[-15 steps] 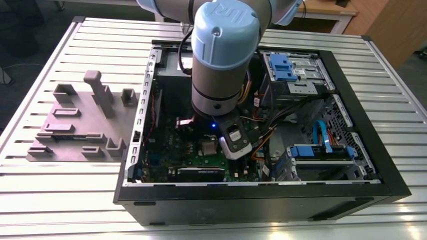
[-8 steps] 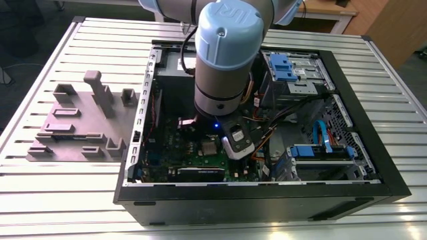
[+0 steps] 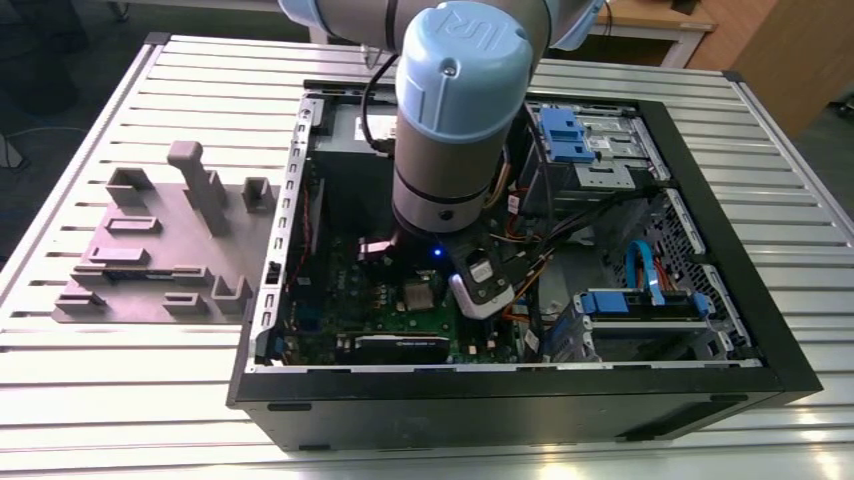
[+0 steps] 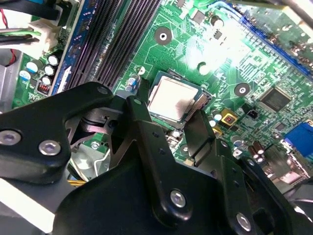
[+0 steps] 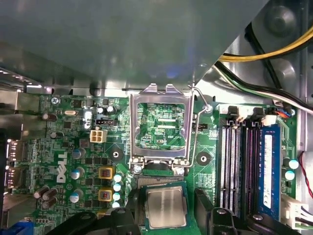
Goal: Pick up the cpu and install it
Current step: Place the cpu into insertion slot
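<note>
the cpu (image 4: pixel 171 100) lies askew on the socket (image 4: pixel 204 96) between the pincer's (image 4: pixel 170 113) parted fingers (image 4: pixel 139 117), each just beside an edge.

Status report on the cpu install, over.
Gripper open, fingers either side of cpu. Cpu askew on socket. Frame raised, not over cpu.

Soft, even room light falls on the slatted table (image 3: pixel 120 360) in the exterior view, while the inside of the computer case (image 3: pixel 534 405) lies in shadow, with a small blue light (image 3: pixel 437 251) glowing under the arm (image 3: pixel 461 120). In the second wrist view white glare washes out part of the green board (image 4: pixel 222 63), the chip (image 4: pixel 172 98) shines pale, and the black gripper (image 4: pixel 168 111) close to the lens is dim and soft. In the first wrist view a grey metal sheet (image 5: pixel 122 39) looks blurred and dull above the well-lit board.
</note>
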